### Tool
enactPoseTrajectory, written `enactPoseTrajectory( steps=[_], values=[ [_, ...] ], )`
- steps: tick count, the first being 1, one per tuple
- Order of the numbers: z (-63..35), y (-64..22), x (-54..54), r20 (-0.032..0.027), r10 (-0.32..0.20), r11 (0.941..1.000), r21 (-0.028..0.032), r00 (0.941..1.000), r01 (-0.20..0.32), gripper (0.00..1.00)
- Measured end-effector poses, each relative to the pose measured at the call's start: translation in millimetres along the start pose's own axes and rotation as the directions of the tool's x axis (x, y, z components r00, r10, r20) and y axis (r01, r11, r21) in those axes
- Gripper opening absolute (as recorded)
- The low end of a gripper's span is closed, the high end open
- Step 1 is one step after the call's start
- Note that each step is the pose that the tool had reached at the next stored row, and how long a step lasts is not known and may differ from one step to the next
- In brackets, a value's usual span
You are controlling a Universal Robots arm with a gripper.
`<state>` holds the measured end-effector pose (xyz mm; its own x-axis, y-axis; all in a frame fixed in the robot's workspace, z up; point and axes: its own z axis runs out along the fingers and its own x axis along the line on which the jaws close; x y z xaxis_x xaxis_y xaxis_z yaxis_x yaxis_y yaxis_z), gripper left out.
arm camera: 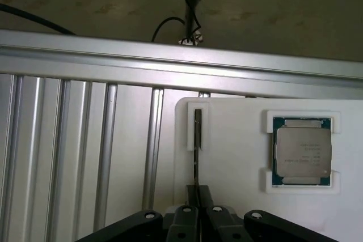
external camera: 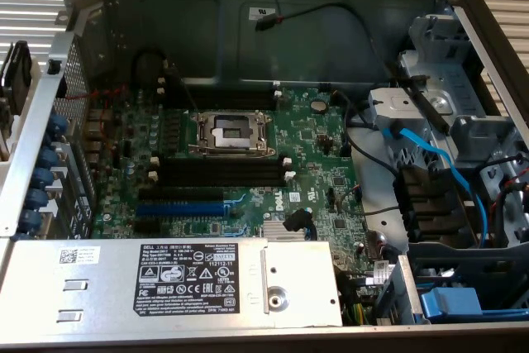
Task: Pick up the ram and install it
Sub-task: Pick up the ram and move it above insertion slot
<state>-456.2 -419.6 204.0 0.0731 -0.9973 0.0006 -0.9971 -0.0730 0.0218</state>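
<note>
The ram (arm camera: 197,140) stands on its edge in a slit of a white holder plate (arm camera: 238,196), so I see it as a thin dark strip. My gripper (arm camera: 197,188) is right over it, with the two black fingers (arm camera: 207,199) pressed against either side of the stick's middle. The jaws look shut on the ram, which still sits in its slit. In the exterior view the open computer case shows the motherboard's long black memory slots (external camera: 219,173) with white end clips, all unfilled.
A processor chip (arm camera: 302,151) lies in another pocket of the white plate. An aluminium rail (arm camera: 170,63) crosses beyond it. In the case are the processor socket (external camera: 230,132), a blue slot (external camera: 178,208), the power supply (external camera: 165,283) and blue cables (external camera: 450,175).
</note>
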Motion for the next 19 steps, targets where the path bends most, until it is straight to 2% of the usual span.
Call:
enactPoseTrajectory(
  steps=[4,7,19],
  values=[
    [0.0,0.0,0.0,-0.0004,0.0,1.0,0.0,1.0,0.0,0.12],
    [0.0,-0.1,0.1,-0.0034,0.002,1.0,-0.0008,1.0,-0.002,0.12],
    [0.0,0.0,0.0,-0.0035,0.002,1.0,-0.0009,1.0,-0.002,0.12]
  ],
)
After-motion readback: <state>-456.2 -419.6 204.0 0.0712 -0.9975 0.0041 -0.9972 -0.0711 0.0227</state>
